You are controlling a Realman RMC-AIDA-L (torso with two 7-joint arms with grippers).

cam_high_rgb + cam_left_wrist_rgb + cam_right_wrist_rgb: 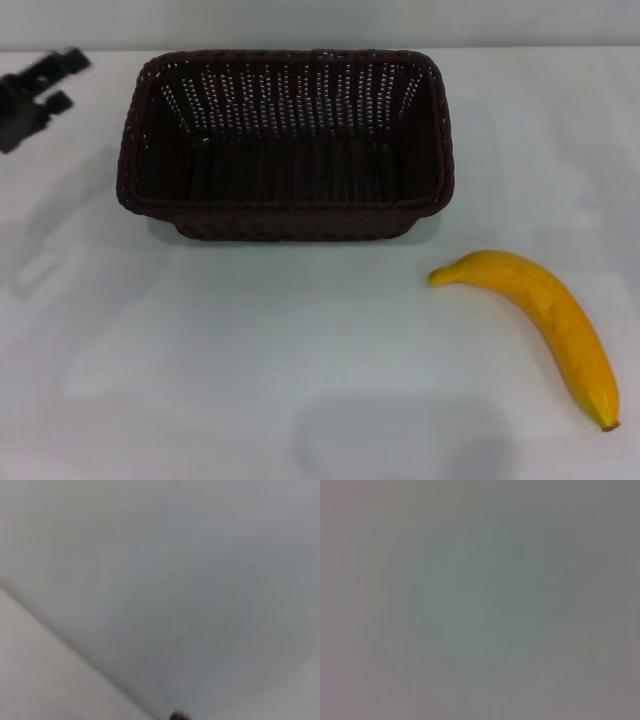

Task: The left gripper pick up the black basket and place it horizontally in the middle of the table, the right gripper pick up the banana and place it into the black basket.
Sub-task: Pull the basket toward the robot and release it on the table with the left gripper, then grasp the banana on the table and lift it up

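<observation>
The black basket (pixel 285 145) stands upright and lengthwise across the far middle of the white table (pixel 250 360); it is empty. The banana (pixel 545 320) lies on the table to the basket's near right, dark tip toward the front right. My left gripper (pixel 35 95) is at the far left edge of the head view, apart from the basket, with its two black fingers spread and nothing between them. The right gripper is out of view. The right wrist view shows only plain grey surface.
The table's far edge (pixel 320 48) runs behind the basket. A soft shadow (pixel 400 440) lies on the table near the front middle.
</observation>
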